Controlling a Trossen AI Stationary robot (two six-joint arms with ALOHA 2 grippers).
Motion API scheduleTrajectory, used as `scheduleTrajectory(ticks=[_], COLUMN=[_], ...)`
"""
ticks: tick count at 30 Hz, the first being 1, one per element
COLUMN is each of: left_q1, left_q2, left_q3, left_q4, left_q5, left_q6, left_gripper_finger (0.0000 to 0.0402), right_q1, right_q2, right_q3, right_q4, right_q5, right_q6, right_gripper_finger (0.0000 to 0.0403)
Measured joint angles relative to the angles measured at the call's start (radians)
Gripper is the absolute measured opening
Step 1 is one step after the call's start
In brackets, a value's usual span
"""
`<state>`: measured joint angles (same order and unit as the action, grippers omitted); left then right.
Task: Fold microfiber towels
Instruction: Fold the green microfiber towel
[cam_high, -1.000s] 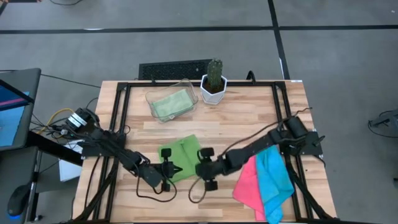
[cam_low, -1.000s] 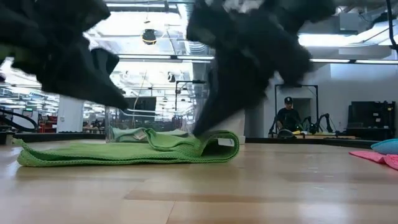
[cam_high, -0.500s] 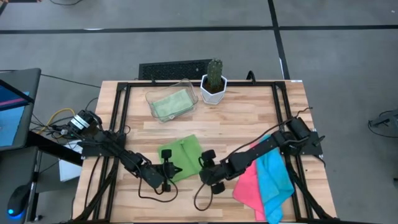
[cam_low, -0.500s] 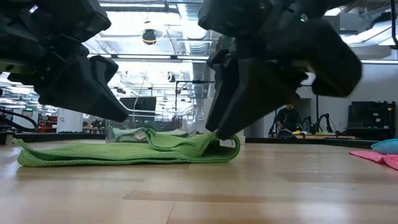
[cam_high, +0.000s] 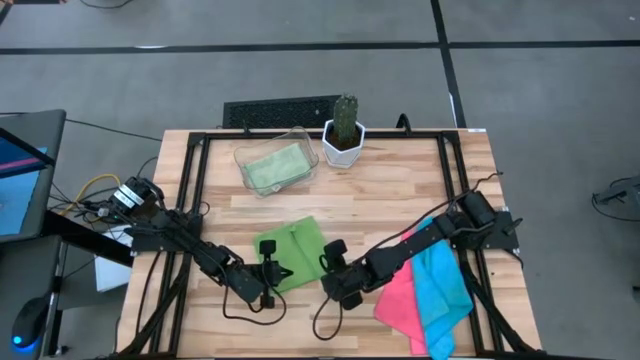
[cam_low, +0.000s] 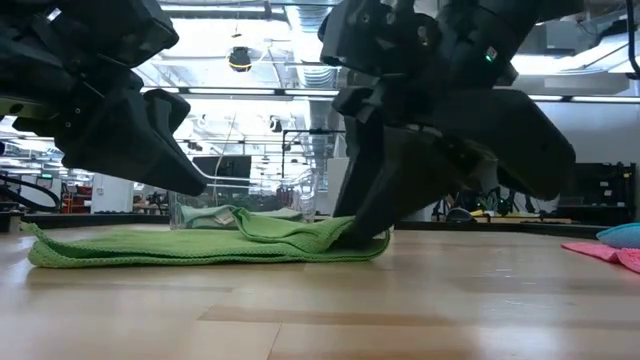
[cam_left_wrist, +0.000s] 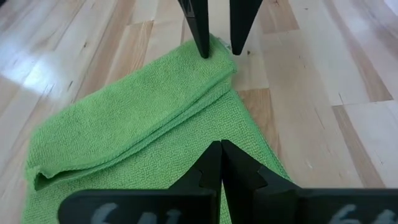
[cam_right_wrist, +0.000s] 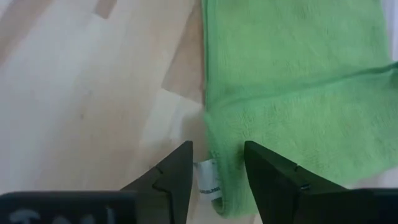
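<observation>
While the left gripper (cam_high: 268, 283) stays clenched on nothing above the bright green towel (cam_high: 292, 254), the right gripper (cam_right_wrist: 217, 163) straddles its tagged corner, fingers parted, apparently to pinch it.

Light wooden plank table (cam_high: 400, 190) with black metal frame along edges. Directly on it:
- folded bright green microfiber towel (cam_high: 295, 250), near front, left of centre
- hot pink towel (cam_high: 398, 298) beside overlapping cyan blue towel (cam_high: 440, 285), front right
- clear plastic tray (cam_high: 248, 157) holding pale green towel (cam_high: 275, 167), rear left
- small green cactus in white pot (cam_high: 344, 138), just right of tray.
</observation>
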<state>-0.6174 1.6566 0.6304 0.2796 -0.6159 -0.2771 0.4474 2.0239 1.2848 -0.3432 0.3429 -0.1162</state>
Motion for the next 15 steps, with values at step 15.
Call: scheduleTrajectory(ticks=[15], left_q1=[0.000], left_q2=[0.000], left_q3=[0.000], left_q4=[0.003], left_q5=[-0.002], left_q6=[0.002], left_gripper_finger=[0.0000], right_q1=[-0.001], right_q2=[0.014], right_q3=[0.005], right_q4=[0.040], right_q5=[0.051], right_q6=[0.002], right_gripper_finger=[0.0028])
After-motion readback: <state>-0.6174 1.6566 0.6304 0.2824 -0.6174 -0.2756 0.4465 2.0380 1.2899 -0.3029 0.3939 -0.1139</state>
